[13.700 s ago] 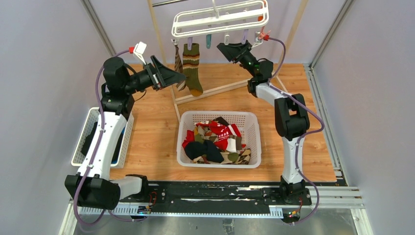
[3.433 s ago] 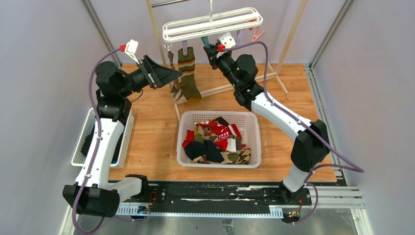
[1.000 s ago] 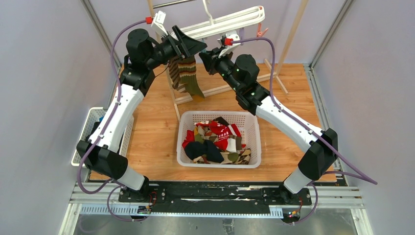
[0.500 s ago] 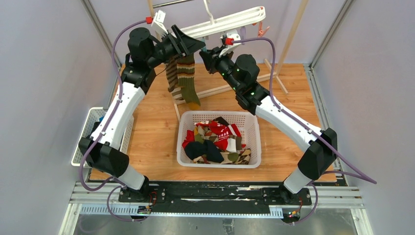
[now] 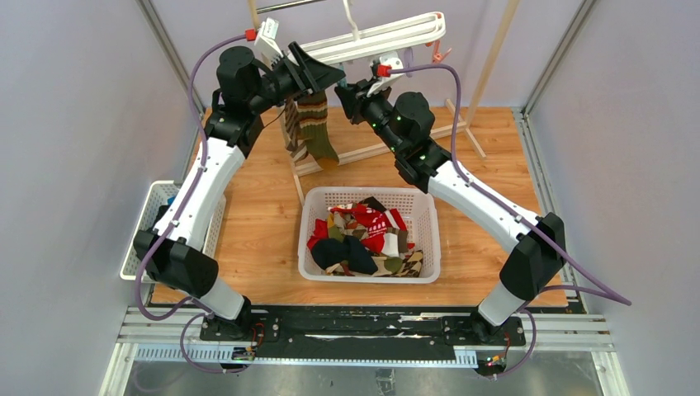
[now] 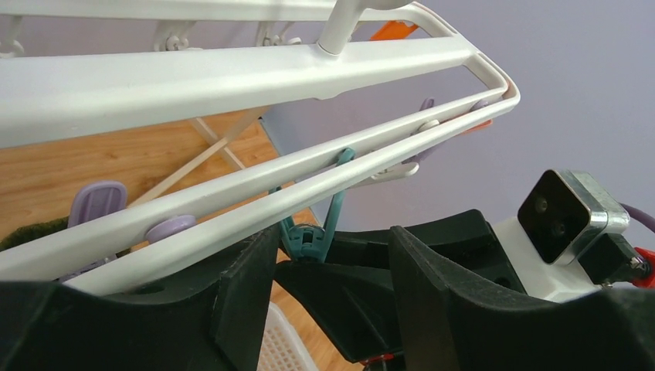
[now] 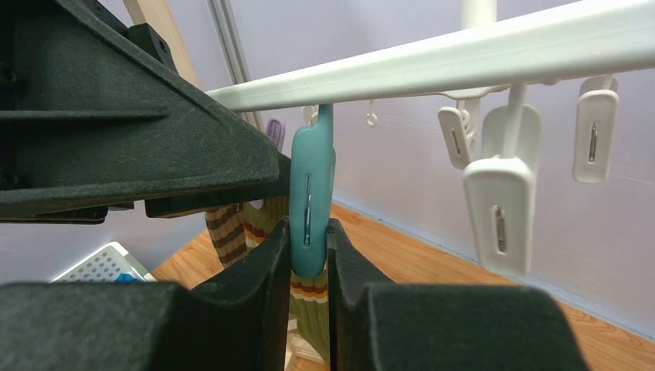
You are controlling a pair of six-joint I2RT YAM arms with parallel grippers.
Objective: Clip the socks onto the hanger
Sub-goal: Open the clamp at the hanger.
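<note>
We're looking at a wood-grain bench (image 5: 256, 206) boxed in by pale lilac walls, with a wooden rack (image 5: 494, 51) standing at the back. A white basket (image 5: 369, 195) sits mid-bench, heaped with socks (image 5: 363, 239) in red, navy and argyle. A second white basket (image 5: 135, 235) sits at the left edge.

The hanger (image 5: 388, 35) hangs at the back, above the bench, tipped up on its right side. An olive-striped sock (image 5: 317, 125) is already dangling from it.

Both arms are up there now! The right gripper (image 7: 309, 251) is pinching a teal clip (image 7: 311, 193) hanging under the rail, fingers pressed to both of its faces. The left gripper (image 6: 324, 282) sits at the front rail with its fingers spread. That same clip and the other gripper show through the gap.

A few seconds back the left arm was lower, beside the hanging sock, and the hanger sat closer to level. Since then the arm has climbed to the rail, and the frame has tilted. The right gripper was already at that clip a second ago. The heap in the basket hasn't shifted.

One red sock carries white markings, too small to read from here.
</note>
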